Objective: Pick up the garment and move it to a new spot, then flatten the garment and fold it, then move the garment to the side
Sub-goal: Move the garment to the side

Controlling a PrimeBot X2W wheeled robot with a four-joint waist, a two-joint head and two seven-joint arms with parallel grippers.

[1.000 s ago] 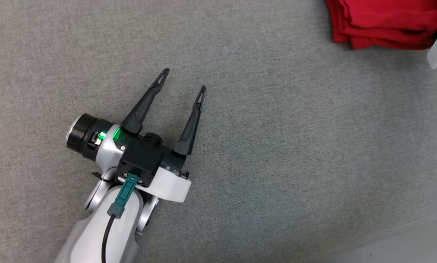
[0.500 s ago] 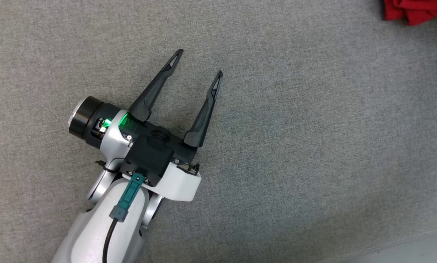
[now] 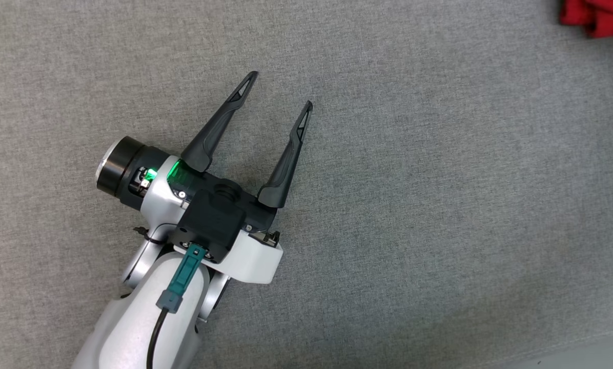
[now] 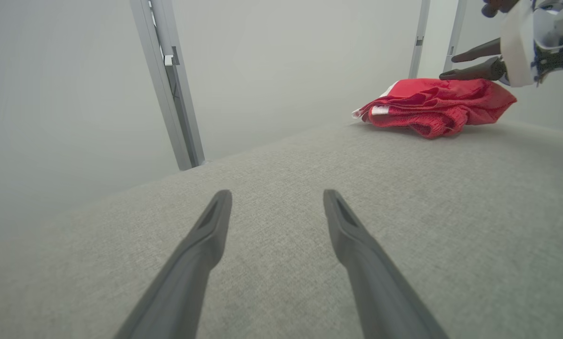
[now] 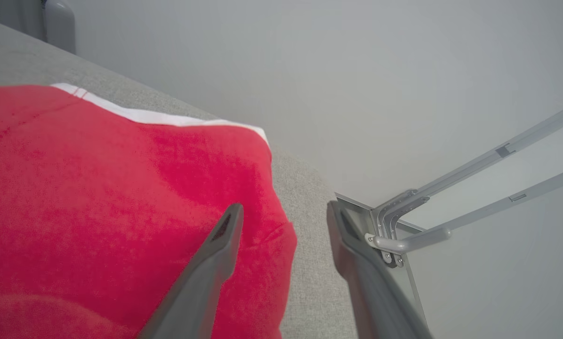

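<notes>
hovering just over folded garment (image 5: 98, 188): right gripper (image 5: 285, 207), jaws spread; left gripper (image 3: 281, 90) spread too, well apart. lift straight, avoid snagging folds.

The garment (image 5: 98, 188) is red with a white band (image 5: 168, 117), the surface (image 3: 440, 205) flecked grey, the left tool (image 3: 281, 89) black.

Light was spread evenly and softly over the grey surface (image 3: 440, 205). Only a faint shadow was cast close under the left gripper (image 3: 281, 89), and a green lamp (image 3: 176, 173) was seen glowing behind its fingers. In both wrist views the fingers were blurred towards their bases. The garment (image 5: 98, 188) under the right gripper (image 5: 285, 206) was rendered soft and grainy.
</notes>
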